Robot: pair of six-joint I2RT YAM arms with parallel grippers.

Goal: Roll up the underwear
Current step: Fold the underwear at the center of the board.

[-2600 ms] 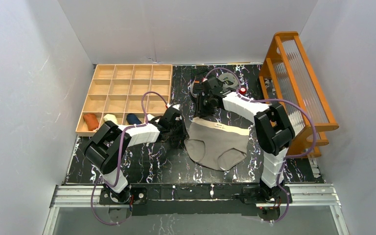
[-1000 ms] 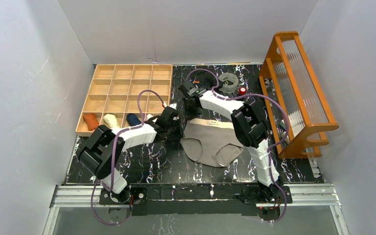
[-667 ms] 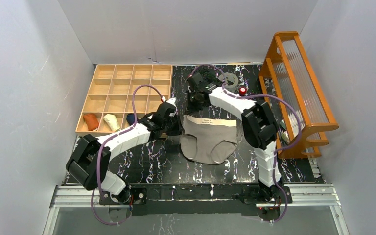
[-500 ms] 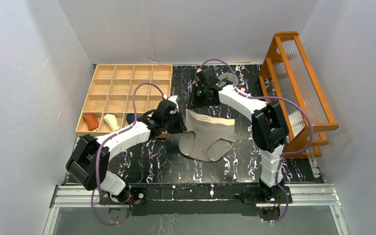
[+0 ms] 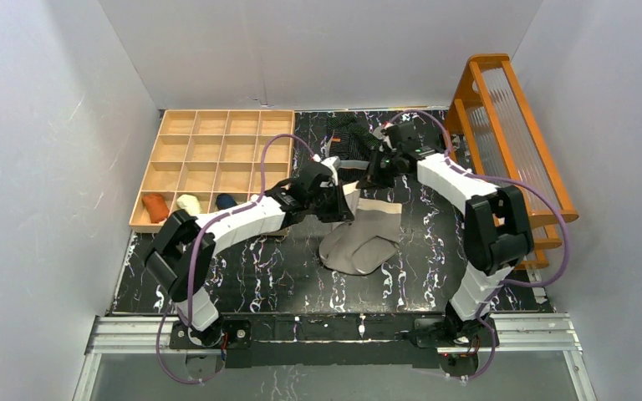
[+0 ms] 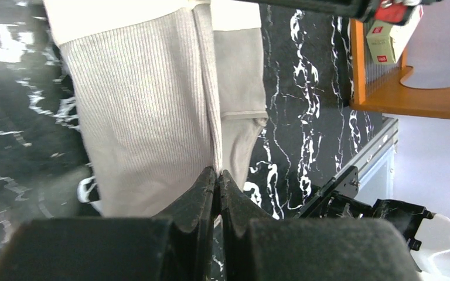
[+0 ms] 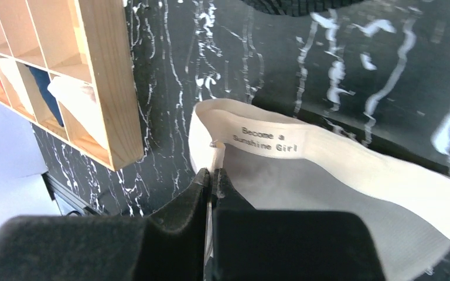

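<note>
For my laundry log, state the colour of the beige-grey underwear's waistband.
The underwear has a cream-white waistband with black lettering; right wrist view shows it best.

The end effector (image 7: 212,172) pinches the pale waistband (image 7: 357,161) of beige underwear (image 7: 328,199), lettered "Become a Sunshine Girl", over the black marbled table (image 7: 357,70) beside a wooden tray (image 7: 108,88).
</note>
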